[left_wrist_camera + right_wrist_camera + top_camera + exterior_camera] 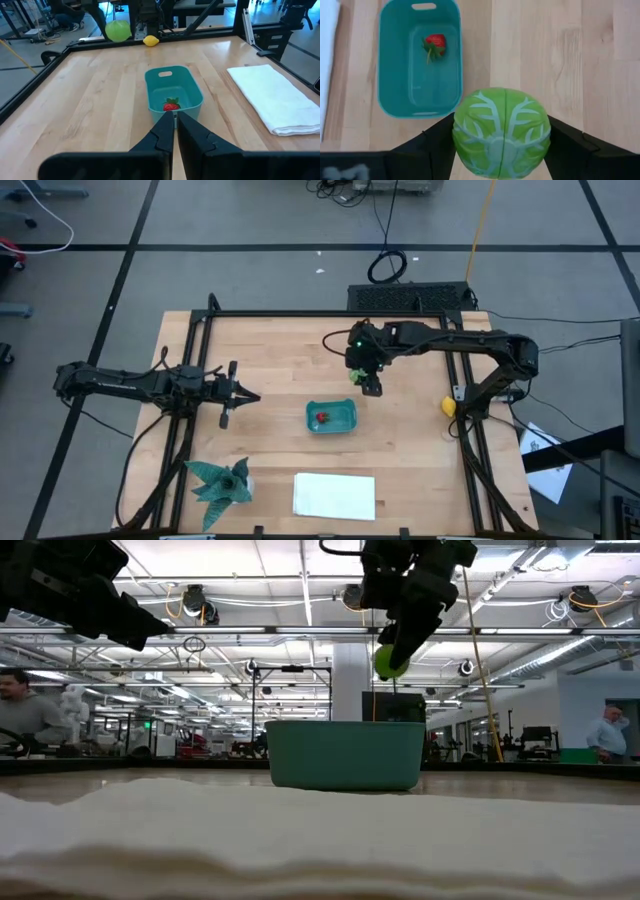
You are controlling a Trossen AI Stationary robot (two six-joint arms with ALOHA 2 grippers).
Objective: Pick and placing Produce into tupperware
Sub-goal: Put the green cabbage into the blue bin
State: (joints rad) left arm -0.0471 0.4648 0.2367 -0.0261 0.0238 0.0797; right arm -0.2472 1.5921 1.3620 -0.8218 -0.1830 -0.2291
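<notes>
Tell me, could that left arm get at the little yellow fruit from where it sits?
Probably not easily. The yellow fruit lies at the table's far right edge, beyond the teal tub, while the left gripper waits, shut, on the left. The right gripper, holding the green ball above the table, is much nearer.

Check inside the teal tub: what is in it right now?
Inside the teal tub lies only the red strawberry. The right claw, raised beside the tub, holds the green cabbage. Only the low view hides all of the tub's floor.

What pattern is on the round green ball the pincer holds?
Pale whitish branching veins on the light green ball, clearest in the right wrist view.
</notes>
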